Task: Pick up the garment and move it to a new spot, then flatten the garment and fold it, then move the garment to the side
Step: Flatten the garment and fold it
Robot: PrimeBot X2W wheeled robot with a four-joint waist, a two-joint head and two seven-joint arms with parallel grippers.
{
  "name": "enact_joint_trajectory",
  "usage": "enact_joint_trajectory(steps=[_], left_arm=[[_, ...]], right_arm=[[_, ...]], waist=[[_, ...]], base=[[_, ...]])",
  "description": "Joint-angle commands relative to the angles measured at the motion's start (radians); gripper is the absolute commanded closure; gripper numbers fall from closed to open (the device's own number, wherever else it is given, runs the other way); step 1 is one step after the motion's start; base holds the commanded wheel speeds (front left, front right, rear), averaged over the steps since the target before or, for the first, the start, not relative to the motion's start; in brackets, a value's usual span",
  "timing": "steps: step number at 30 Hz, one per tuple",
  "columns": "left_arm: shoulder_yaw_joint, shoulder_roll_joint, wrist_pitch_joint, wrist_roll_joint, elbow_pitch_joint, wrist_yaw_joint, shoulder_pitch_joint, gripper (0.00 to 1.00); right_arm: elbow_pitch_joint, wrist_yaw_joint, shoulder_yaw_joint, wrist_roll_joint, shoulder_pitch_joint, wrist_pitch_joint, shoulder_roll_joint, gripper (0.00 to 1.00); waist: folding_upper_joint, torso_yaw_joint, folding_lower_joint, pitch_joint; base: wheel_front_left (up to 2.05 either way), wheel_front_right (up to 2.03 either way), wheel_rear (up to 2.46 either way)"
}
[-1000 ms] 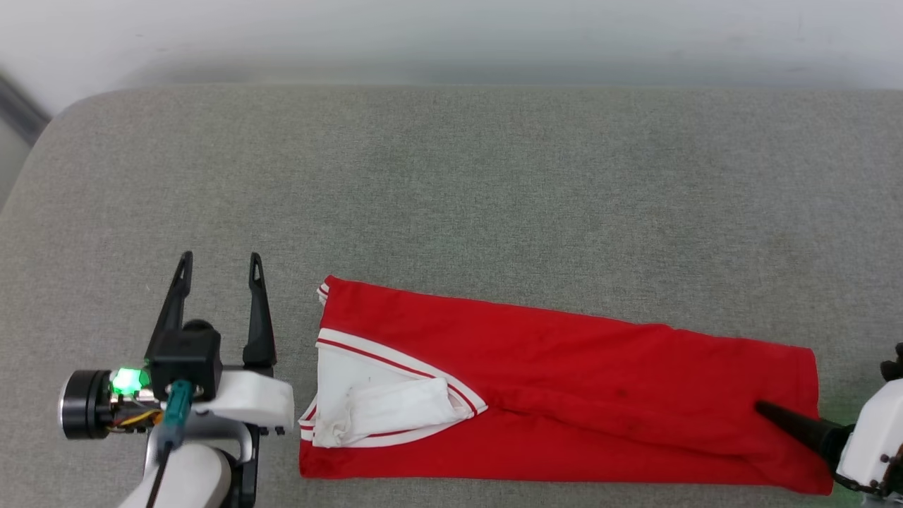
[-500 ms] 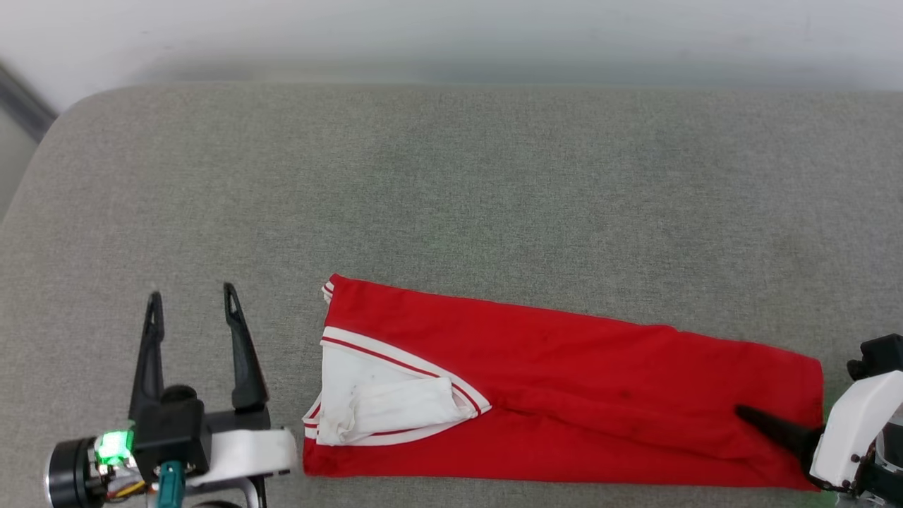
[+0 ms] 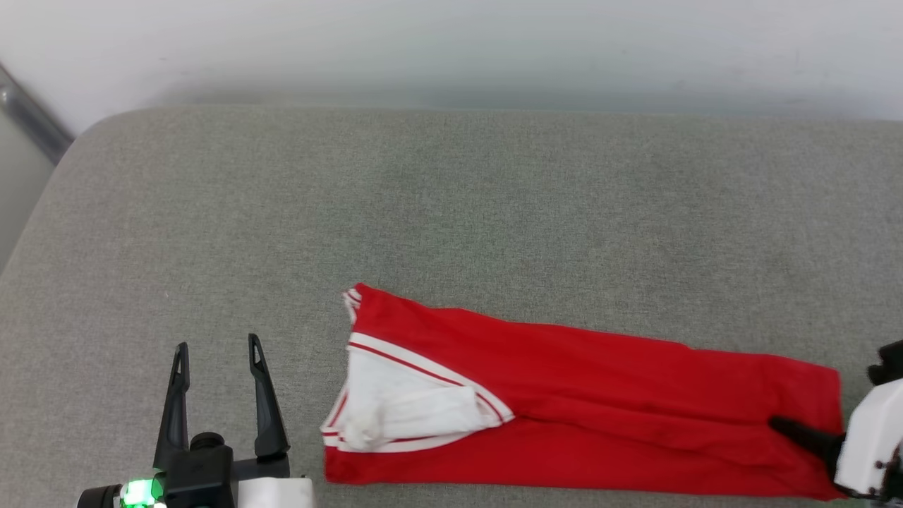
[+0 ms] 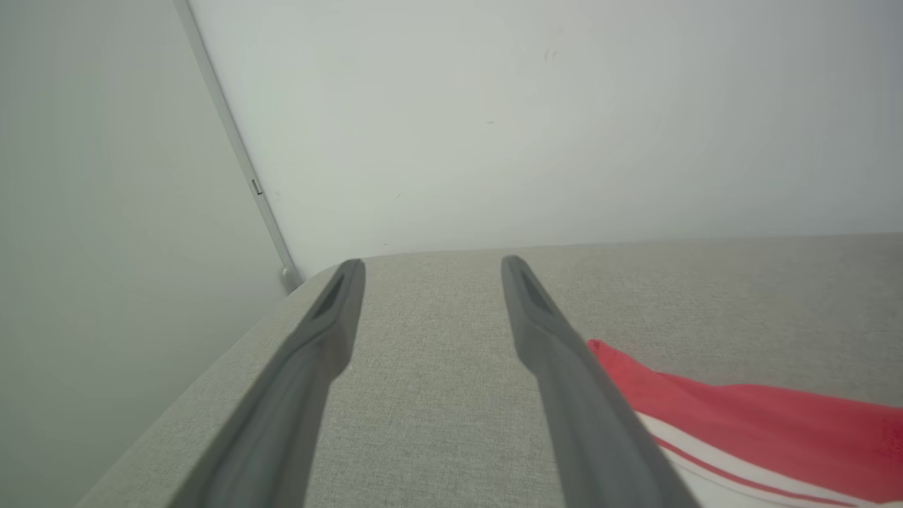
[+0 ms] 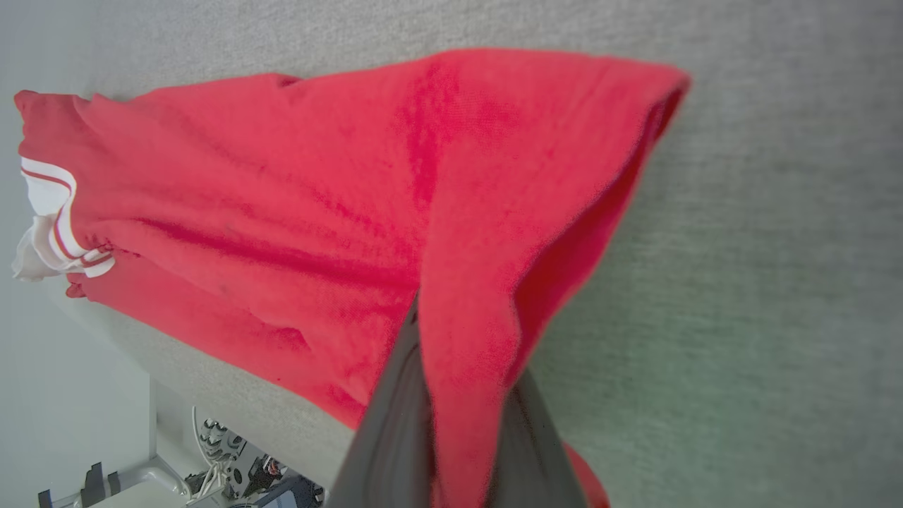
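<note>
Right tool (image 3: 794, 430) pinches hem end of garment (image 3: 600, 381), fingers closed tight; left tool (image 3: 217, 353) stands spread wide, empty, just beside its collar end.

Left pincer (image 3: 217, 343) gapes wide; right pincer (image 3: 779, 425) is clamped on the garment (image 3: 600, 374).

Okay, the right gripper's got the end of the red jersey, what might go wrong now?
The right gripper pinches the garment at one end alone; a pull might drag it and undo its lengthwise fold. The left gripper is open and apart from the collar end, so the tucked white sleeve could slip out.
</note>
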Motion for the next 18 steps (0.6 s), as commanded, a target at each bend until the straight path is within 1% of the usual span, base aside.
enact_joint_trajectory(steps=[1,6,10,13,18], left_arm=[[0.002,-0.001,-0.002,0.008,0.002,-0.006,0.01,0.0],[0.01,-0.008,-0.002,0.023,0.015,-0.024,0.029,0.0],[0.017,-0.012,-0.002,0.025,0.027,-0.035,0.042,0.0],[0.02,-0.012,-0.002,0.028,0.035,-0.046,0.047,0.0],[0.022,-0.012,-0.002,0.033,0.042,-0.062,0.052,0.0]], right_arm=[[0.009,-0.001,-0.008,-0.008,-0.007,0.003,-0.018,1.0],[0.024,-0.001,-0.029,-0.03,-0.002,0.039,-0.09,1.0],[0.002,-0.001,-0.026,-0.033,0.018,0.099,-0.123,1.0],[-0.065,-0.001,-0.036,0.002,0.02,0.146,-0.118,1.0],[-0.254,-0.001,-0.044,0.047,0.011,0.209,-0.1,1.0]], waist=[[-0.0001,-0.001,0.0,-0.005],[-0.0001,-0.003,0.0,-0.024],[-0.0001,-0.004,0.0,-0.039],[-0.0001,-0.005,0.0,-0.049],[-0.0001,-0.006,0.0,-0.055]], base=[[0.0,0.0,0.0],[0.0,0.0,0.0],[0.0,0.0,0.0],[0.0,0.0,0.0],[0.0,0.0,0.0]])
